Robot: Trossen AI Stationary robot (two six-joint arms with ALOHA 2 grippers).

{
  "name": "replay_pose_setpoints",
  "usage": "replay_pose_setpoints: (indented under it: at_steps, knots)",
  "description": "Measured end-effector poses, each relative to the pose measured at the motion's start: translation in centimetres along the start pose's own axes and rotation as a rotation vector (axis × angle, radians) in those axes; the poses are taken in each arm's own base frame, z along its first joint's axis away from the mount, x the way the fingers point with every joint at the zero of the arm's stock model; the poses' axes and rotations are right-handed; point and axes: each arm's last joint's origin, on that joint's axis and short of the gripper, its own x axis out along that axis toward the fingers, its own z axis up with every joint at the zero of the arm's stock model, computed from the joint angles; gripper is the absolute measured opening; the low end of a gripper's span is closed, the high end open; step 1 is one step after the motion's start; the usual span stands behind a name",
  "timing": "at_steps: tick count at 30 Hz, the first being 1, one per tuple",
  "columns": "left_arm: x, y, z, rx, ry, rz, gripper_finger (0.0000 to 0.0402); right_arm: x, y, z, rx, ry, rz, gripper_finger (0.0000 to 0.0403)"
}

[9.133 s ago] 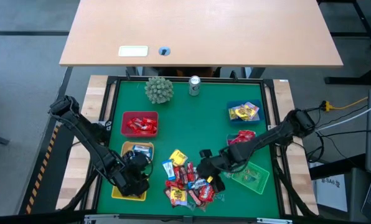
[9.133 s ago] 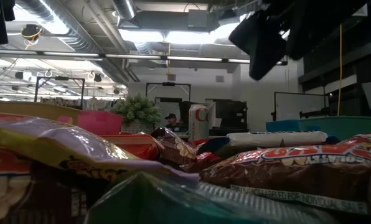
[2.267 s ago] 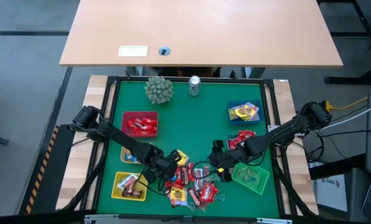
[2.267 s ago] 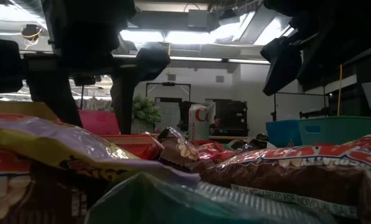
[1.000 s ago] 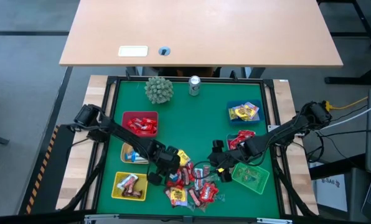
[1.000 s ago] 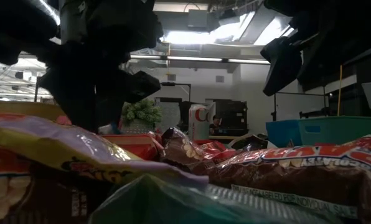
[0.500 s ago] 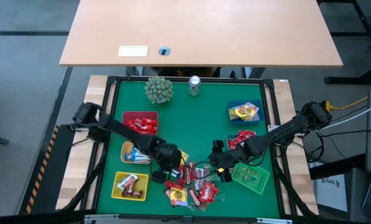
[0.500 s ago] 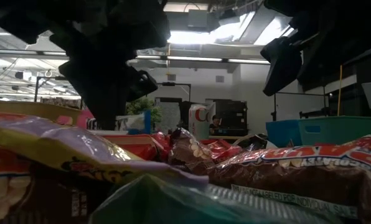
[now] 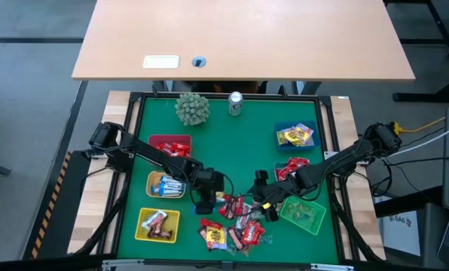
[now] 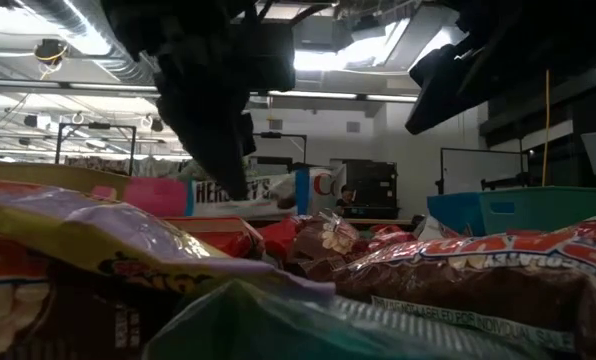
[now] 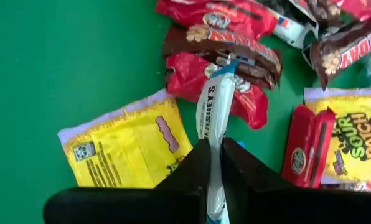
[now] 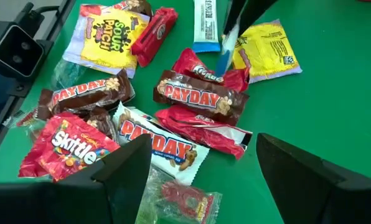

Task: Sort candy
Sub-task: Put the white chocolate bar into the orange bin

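Left hand (image 11: 213, 163) pinches a white-blue Hershey's bar (image 11: 211, 112) by the middle, long axis lying crosswise to its fingers; right hand (image 12: 201, 163) spread.

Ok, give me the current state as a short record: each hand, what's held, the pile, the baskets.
left hand: shut on a white and blue Hershey's bar, lifted over the pile
right hand: open, empty, hanging beside the pile near the green basket
pile: loose candy in the middle front of the green mat
red basket: red wrappers
blue basket: yellow wrappers
yellow basket, rear: blue-white bars
yellow basket, front: brown bars
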Motion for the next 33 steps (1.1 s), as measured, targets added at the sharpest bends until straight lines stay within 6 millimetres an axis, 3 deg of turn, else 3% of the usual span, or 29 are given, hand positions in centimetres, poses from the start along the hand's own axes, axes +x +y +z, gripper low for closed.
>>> replay_pose_setpoints:
  at_steps: [3,10,18,27,33]
  knots:
    - [-0.9,0.0,0.3,-0.004,-0.014,-0.009,0.0012,0.0,0.0,0.0,0.0,0.0,0.0,0.0289]
    - [-5.4,-0.6,0.4,0.003,-0.054,-0.03,0.0013,0.0,0.0,0.1,0.001,-0.006,0.001,0.0289]
    - [-9.9,-0.8,-2.5,-0.062,0.121,0.04,0.0013,0.0,0.0,0.0,0.001,-0.004,0.001,0.0289]
    - [-11.8,-1.0,-6.7,-0.218,0.433,0.3,0.0013,0.0,0.0,0.0,0.001,-0.004,0.001,0.0289]
    - [-12.0,-1.5,-7.3,-0.26,0.412,0.416,0.0034,0.0,-0.1,0.1,-0.009,-0.014,-0.042,0.0289]
